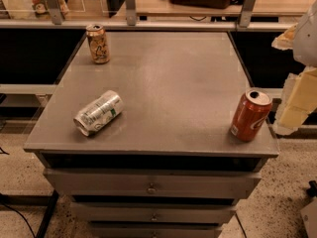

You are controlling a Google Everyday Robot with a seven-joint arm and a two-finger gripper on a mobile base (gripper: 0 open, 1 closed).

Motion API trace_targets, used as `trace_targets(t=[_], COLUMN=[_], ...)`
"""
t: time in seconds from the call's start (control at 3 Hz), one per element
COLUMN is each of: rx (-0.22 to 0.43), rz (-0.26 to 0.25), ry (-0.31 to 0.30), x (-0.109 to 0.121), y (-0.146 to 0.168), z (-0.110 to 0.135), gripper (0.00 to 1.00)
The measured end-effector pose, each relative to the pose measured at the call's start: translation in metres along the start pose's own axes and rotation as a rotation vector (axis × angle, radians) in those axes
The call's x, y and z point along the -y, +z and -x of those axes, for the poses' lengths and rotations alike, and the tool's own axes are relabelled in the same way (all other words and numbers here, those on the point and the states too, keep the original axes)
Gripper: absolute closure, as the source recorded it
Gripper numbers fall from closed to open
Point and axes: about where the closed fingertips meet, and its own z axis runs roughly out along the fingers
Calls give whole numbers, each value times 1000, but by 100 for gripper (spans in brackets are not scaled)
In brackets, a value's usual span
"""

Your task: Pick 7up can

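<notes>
**Pick not yet started: the 7up can is lying free on the cabinet top and the gripper is hanging off to the right.**

The grey drawer cabinet (173, 78) is filling most of the view, and its top is carrying all three cans. The gripper (296, 103) is hanging at the right edge of the view, past the cabinet's right side. It is near the red-orange can (251, 114) and well apart from the target. Whether it is released or clenched I cannot tell, but no can is sitting in it. The 7up can (98, 113) is lying on its side near the front-left corner, angled diagonally. The red-orange can is standing upright at front right, and the tan-gold can (97, 43) is standing upright at back left. By my judgement nothing is done so far: the reach across, the grasp and the lift are all remaining.
</notes>
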Motion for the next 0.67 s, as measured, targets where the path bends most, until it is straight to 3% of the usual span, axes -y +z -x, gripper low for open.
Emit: trace_targets(t=[0.67], rx=[3], rz=[-19], ry=[-29], x=[6], y=[0], z=[10], gripper=[0])
